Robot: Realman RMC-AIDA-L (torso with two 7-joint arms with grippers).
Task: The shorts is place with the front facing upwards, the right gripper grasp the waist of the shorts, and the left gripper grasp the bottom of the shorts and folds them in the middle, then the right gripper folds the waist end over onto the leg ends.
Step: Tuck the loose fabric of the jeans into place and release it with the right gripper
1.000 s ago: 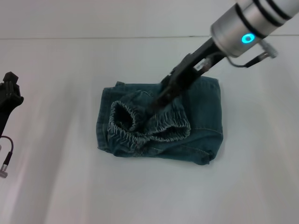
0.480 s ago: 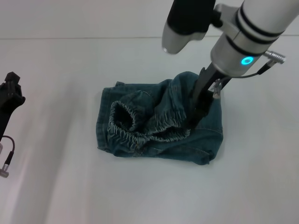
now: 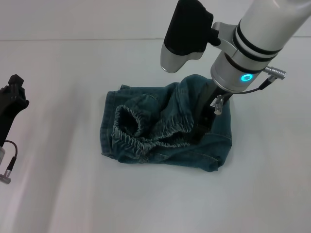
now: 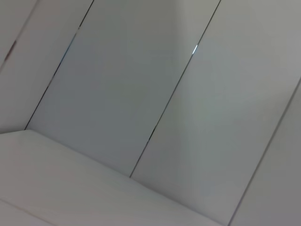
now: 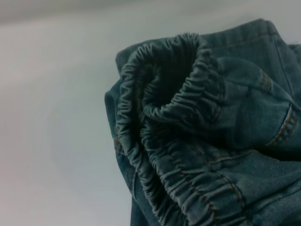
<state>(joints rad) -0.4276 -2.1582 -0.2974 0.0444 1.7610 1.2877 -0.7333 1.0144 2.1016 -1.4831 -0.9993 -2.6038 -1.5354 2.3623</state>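
Observation:
The blue-green denim shorts [image 3: 141,103] lie bunched and folded in the middle of the white table [image 3: 63,194]. Their gathered waist [image 3: 160,132] curls open on top, facing the front left. My right gripper [image 3: 200,130] comes down steeply from its silver arm into the right end of that waist, its fingers open in the denim. A hump of cloth [image 3: 188,90] stands up against it. The right wrist view shows the ruffled waist [image 5: 178,117] close up and a flat stitched hem [image 5: 244,32] behind it. My left gripper [image 3: 12,99] is parked at the left edge, far from the shorts.
Bare white table surrounds the shorts on all sides. The right arm's black and silver elbow [image 3: 187,34] hangs over the far side of the shorts. A loose cable [image 3: 7,165] hangs below the left gripper. The left wrist view shows only grey wall panels [image 4: 150,94].
The right arm has swung from a slanted reach to a steep, nearly upright pose. Its gripper moved from the shorts' middle to the waist's right end, and denim rose beside it.

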